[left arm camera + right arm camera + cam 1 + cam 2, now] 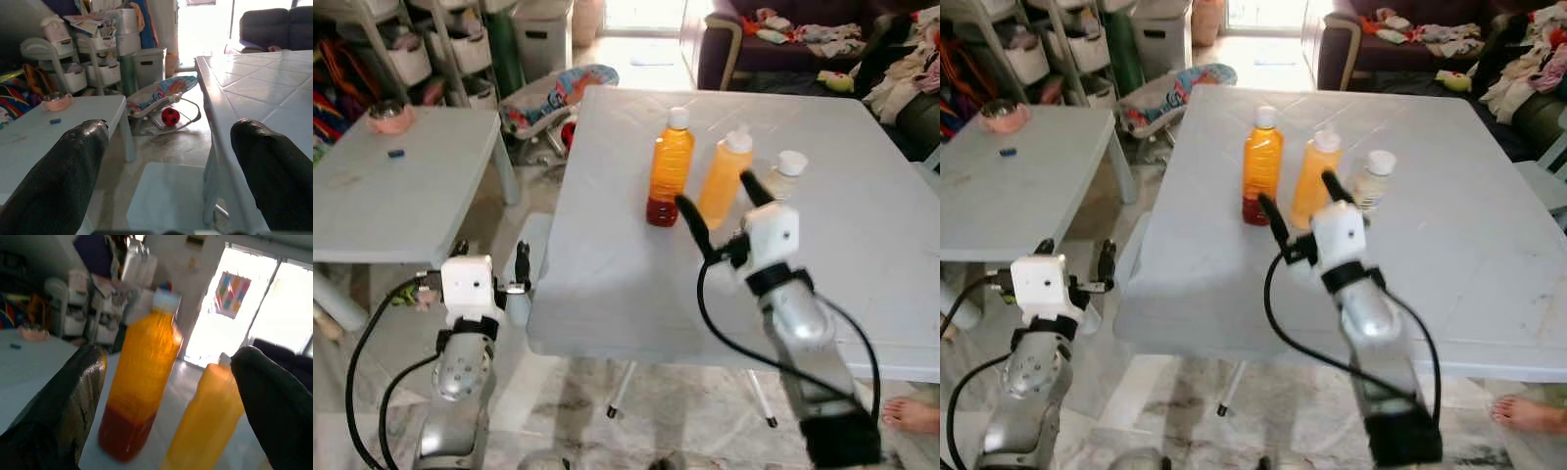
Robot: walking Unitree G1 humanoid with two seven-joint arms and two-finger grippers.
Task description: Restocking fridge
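Three bottles stand on the big white table: an orange bottle with a dark red bottom, an opaque orange bottle to its right, and a pale bottle with a white cap further right. My right gripper is open just in front of the red-bottomed orange bottle, fingers spread either side of it, nothing held. In the right wrist view the red-bottomed bottle and the opaque bottle loom close between the fingers. My left gripper hangs open by the table's left edge, low down.
A smaller white table stands to the left with a pink bowl. Storage shelves, a baby bouncer and a red ball lie behind. A sofa with clothes is at the back right. A person's bare foot is at bottom right.
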